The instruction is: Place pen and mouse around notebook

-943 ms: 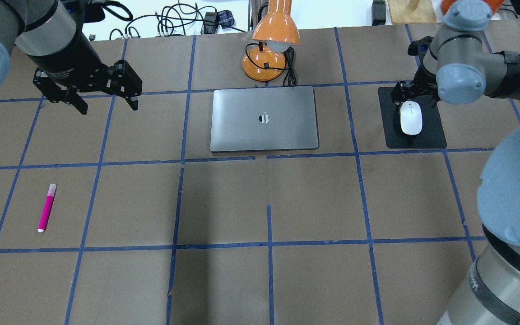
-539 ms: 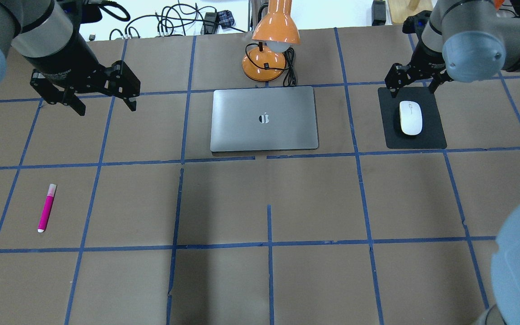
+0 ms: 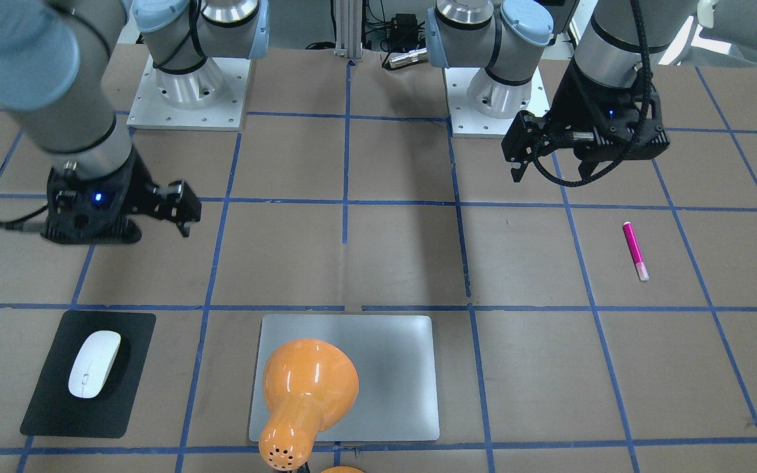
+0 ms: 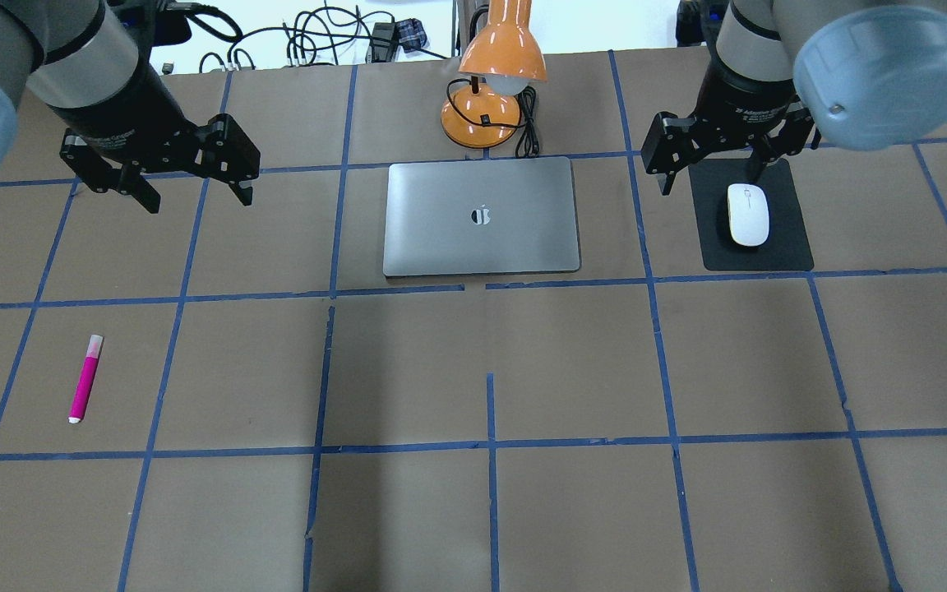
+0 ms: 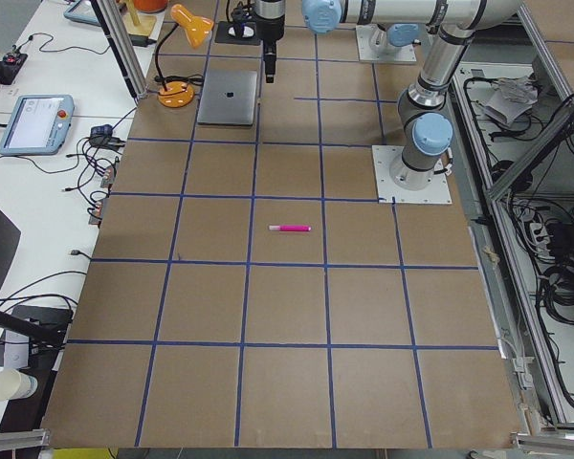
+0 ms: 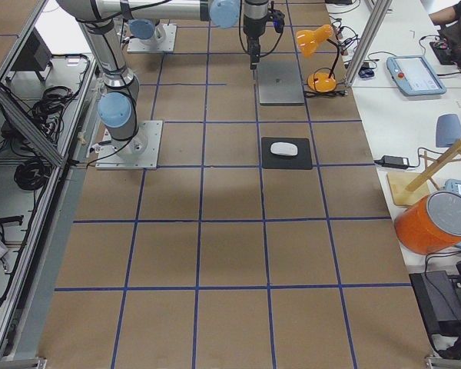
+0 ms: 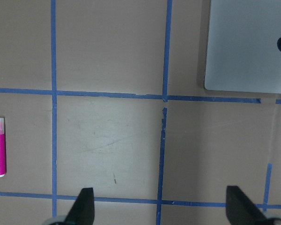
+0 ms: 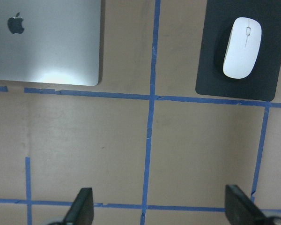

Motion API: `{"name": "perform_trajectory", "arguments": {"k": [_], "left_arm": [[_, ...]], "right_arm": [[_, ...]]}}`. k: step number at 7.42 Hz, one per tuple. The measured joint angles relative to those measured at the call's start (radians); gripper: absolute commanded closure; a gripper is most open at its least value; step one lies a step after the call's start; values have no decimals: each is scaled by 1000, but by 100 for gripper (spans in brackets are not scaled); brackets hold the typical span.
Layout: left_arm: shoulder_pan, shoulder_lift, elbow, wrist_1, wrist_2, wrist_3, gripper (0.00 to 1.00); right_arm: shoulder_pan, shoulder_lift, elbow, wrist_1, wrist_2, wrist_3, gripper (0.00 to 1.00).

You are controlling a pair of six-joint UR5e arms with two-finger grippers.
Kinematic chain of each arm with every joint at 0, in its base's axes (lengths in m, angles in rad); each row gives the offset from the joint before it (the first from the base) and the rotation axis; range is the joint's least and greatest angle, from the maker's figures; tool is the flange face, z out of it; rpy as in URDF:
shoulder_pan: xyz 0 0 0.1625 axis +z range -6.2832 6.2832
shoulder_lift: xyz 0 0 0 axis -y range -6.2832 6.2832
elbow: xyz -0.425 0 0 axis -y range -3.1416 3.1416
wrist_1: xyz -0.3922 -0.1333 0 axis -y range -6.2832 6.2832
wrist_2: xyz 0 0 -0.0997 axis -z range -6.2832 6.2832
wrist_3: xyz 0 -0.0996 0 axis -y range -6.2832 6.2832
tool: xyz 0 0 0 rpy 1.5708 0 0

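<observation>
The pink pen (image 4: 85,379) (image 3: 635,250) lies flat at the table's front left, far from the silver notebook (image 4: 482,216) (image 7: 248,44). On a black pad to the right of the notebook rests the white mouse (image 4: 748,215) (image 8: 242,47). My left gripper (image 4: 196,196) (image 7: 161,208) hovers open and empty left of the notebook, to the right of the pen. High over bare table to the front left of the pad, my right gripper (image 4: 712,179) (image 8: 160,211) is open, empty and clear of the mouse.
An orange desk lamp (image 4: 490,107) with its cord stands just behind the notebook. The black pad (image 4: 786,247) lies under the mouse. Cables (image 4: 317,37) trail along the far table edge. Blue tape lines grid the brown table.
My right gripper has risen off the mouse and swung left, leaving it on the pad. The left gripper has barely shifted. Pen, mouse and notebook have not moved.
</observation>
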Motion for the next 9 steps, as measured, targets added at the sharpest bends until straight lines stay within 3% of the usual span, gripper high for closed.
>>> {"name": "perform_trajectory", "arguments": {"k": [9], "left_arm": [[1, 0, 1, 0, 2, 0, 0]], "right_arm": [[1, 32, -30, -11, 16, 19, 0]]}}
